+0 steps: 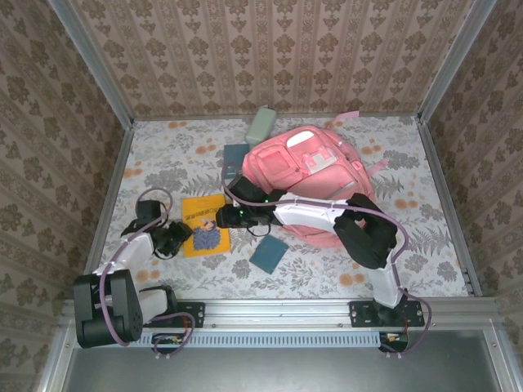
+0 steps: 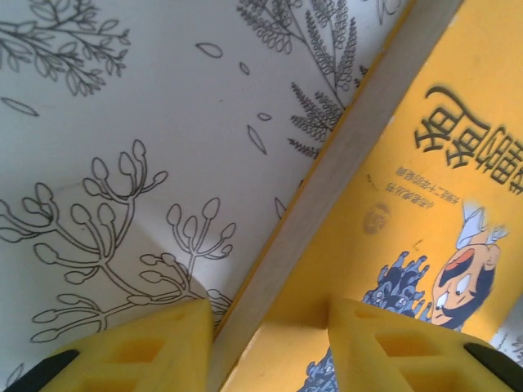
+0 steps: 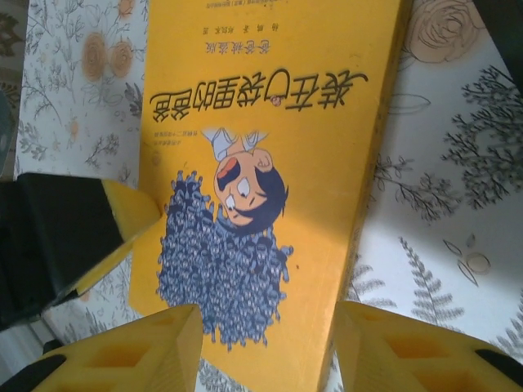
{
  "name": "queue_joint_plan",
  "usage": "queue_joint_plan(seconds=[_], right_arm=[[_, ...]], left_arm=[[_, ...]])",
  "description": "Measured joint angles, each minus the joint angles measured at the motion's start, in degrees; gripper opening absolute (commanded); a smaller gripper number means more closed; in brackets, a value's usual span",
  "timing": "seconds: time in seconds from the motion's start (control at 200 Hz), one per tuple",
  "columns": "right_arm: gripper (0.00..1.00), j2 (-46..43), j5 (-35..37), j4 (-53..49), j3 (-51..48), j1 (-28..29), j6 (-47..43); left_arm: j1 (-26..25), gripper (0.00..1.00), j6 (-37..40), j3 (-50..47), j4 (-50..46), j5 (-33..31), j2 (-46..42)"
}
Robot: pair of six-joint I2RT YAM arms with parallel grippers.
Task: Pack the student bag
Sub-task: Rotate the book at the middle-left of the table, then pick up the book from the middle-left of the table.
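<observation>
Two claws on one yellow book (image 3: 245, 163): left claw (image 2: 265, 327) straddles one edge and right claw (image 3: 265, 327) the opposite, both half spread. Neither bites. I'm guessing that's so it lifts flat. The student bag (image 1: 302, 167) lies close behind, to the right.

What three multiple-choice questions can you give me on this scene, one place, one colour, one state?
1. Where is the yellow book relative to the backpack? A inside it; B on top; C beside it, on the table.
2. What colour is the backpack? A pink; B green; C black.
3. How is the yellow book? A standing upright; B closed, cover up; C lying open.
Answers: 1 C, it lies on the table left of the backpack; 2 A, its fabric is pink; 3 B, its whole front cover shows.
</observation>
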Motion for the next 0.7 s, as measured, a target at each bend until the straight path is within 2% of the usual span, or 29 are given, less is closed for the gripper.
queue_joint_plan(seconds=[0.265,0.46,0.7], right_arm=[[0.43,5.66,0.07,-0.17,4.85,0.00,0.24],[0.44,7.76,1.73,-2.08,5.40,0.04,0.00],[0.46,7.74,3.58,-3.82,5.73,0.02,-0.81]], left_arm=[[-2.58,0.33,-0.50,-0.48,1.40,-1.75,-0.17],[-4.70,0.38,-1.73,-0.94,-0.07,-3.21,-2.47],[-3.65,0.38,-0.63,0.63,-3.98,-4.52,-2.80]])
